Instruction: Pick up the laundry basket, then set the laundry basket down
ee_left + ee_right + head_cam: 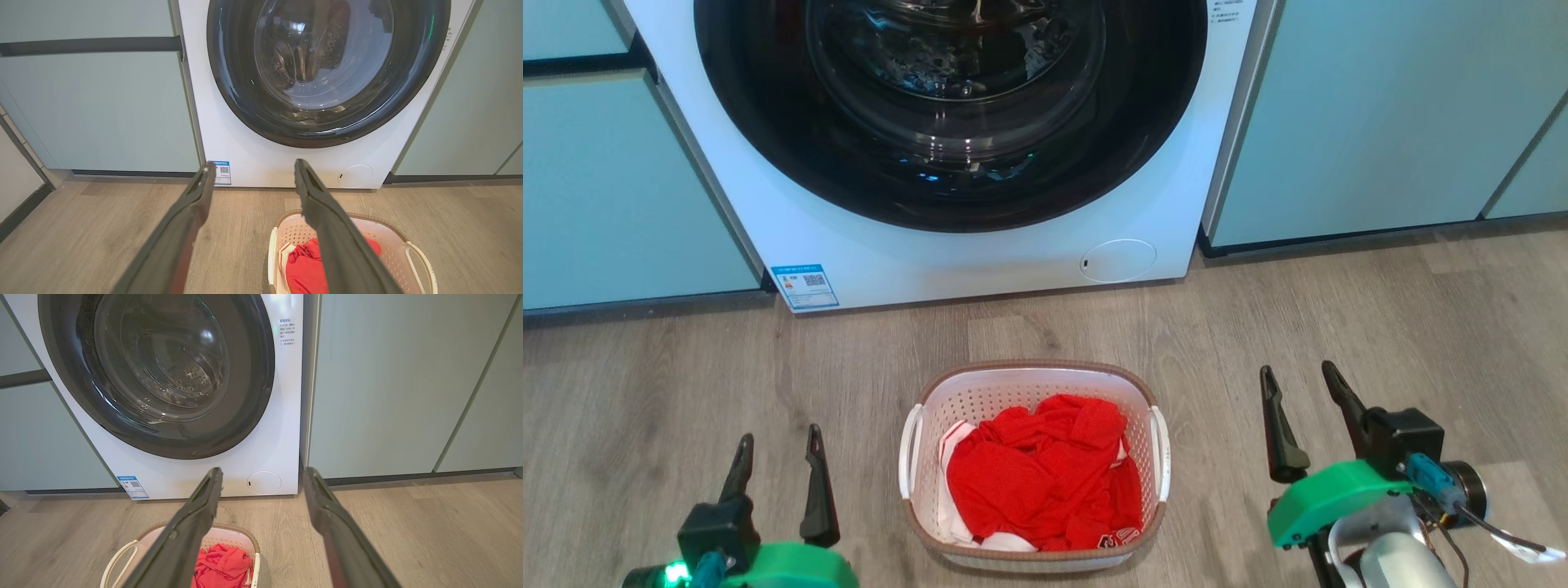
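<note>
Well above the floor, on either side of the laundry basket (pixel 1013 398), the robot's two grippers are parked and holding nothing. The left gripper (pixel 778 435) sits off the basket's left side with its dark fingers spread. The right gripper (pixel 1297 369) is off the basket's right side, a bit further forward and just as wide open. Neither one touches the basket.

My guess on why they flank it like that: the white side handles (pixel 1161 453) are on exactly those two sides, so it reads like a two-handed carry setup.

The basket itself stands flat and upright on the wood-look floor (pixel 686 392), with a crumpled heap of red clothes (pixel 1037 482) filling the bottom, a bit of white fabric poking out at the edge.

Honestly, this could be the arms lined up ahead of a lift, or the basket set back down and let go. It looks the same either way.

Beyond the basket is a front-loading washing machine (pixel 980 261) with its round dark door (pixel 956 82) shut, so the basket is probably parked there for loading. Pale teal cabinets (pixel 1380 122) run along both sides of the washer.
</note>
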{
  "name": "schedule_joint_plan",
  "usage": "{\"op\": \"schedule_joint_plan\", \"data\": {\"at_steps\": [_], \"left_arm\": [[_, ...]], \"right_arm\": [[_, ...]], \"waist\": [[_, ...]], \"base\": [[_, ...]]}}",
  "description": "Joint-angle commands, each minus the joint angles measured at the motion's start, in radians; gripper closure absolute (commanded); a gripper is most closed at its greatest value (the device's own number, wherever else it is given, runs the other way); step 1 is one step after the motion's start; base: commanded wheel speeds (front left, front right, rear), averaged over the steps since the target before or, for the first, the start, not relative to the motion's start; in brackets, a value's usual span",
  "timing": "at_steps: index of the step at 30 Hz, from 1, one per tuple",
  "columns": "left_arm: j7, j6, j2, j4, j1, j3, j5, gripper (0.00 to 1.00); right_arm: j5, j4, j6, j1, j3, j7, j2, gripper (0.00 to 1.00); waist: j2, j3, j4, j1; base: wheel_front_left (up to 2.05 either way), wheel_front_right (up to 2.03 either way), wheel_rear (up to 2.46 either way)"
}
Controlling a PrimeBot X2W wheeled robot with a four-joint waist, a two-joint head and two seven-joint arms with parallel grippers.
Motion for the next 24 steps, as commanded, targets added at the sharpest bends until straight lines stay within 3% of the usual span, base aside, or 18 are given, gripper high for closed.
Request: {"op": "schedule_joint_plan", "data": {"at_steps": [1, 17, 18, 19, 24], "left_arm": [[-0.005, 0.012, -0.005, -0.031, -0.031, 0.04, 0.006, 0.0], [-0.005, 0.019, -0.005, -0.009, -0.032, 0.04, 0.001, 0.0], [-0.005, 0.018, -0.005, -0.008, -0.033, 0.04, 0.005, 1.0], [0.0, 0.018, 0.0, 0.024, 0.0, 0.002, 0.0, 1.0], [0.007, 0.015, -0.002, 0.079, 0.003, 0.0, -0.023, 1.0]], "right_arm": [[-0.003, -0.038, 0.006, -0.012, 0.018, -0.012, 0.001, 0.0], [-0.005, -0.049, 0.006, -0.016, 0.013, -0.012, 0.001, 0.0], [-0.005, -0.048, 0.006, -0.017, 0.012, -0.012, 0.001, 1.0], [0.001, -0.01, 0.0, 0.012, -0.003, 0.0, 0.001, 1.0], [0.023, 0.039, 0.0, 0.028, 0.002, 0.005, 0.0, 1.0]], "waist": [[0.0, 0.002, 0.0, 0.0001], [0.0, 0.014, -0.002, 0.0001], [0.0, 0.015, -0.002, 0.0001], [0.0, 0.015, -0.002, 0.0001], [0.0, 0.015, -0.001, 0.0001]], "base": [[0.0, 0.0, 0.0], [0.0, 0.0, 0.0], [0.0, 0.0, 0.0], [0.0, 0.0, 0.0], [0.0, 0.0, 0.0]]}}
